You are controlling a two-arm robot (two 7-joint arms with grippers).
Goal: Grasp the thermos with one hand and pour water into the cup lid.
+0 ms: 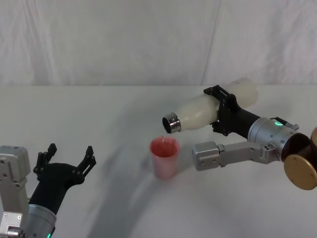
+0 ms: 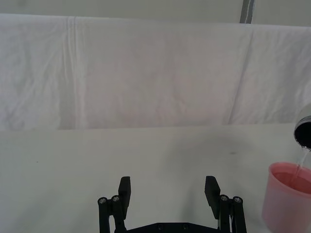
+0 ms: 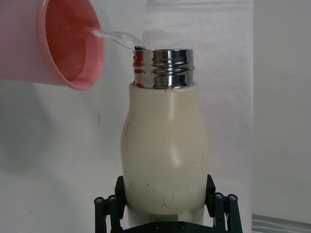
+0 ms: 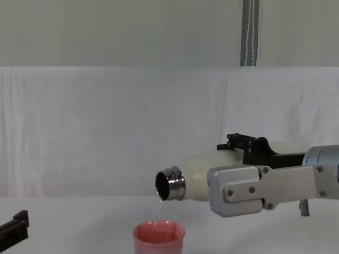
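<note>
One broad white cloth-covered surface (image 1: 99,129) carries the scene, running back to a creased white fabric backdrop (image 1: 124,39) that hangs along its far edge; in the chest view a plain pale wall and a grey vertical pole (image 4: 249,32) rise above the backdrop. Near the middle of the surface stands the small pink round cup lid (image 1: 164,157), upright, with bare cloth all around it. Above and just to the right of it the tall cream-white thermos (image 1: 208,110) with its shiny threaded steel neck is tilted nearly level, mouth down-left over the cup lid's rim, and a thin stream of water (image 4: 157,207) falls from the neck into the cup. The right hand (image 1: 225,110), black fingers on a silver-grey body, pinches the thermos around its lower body, its arm reaching in from the right edge. The left hand (image 1: 68,157) hovers low at the near left, well apart from the cup lid, its black fingers spread wide with nothing between them. Open surface lies between the left hand and the cup, and behind the cup to the backdrop.
</note>
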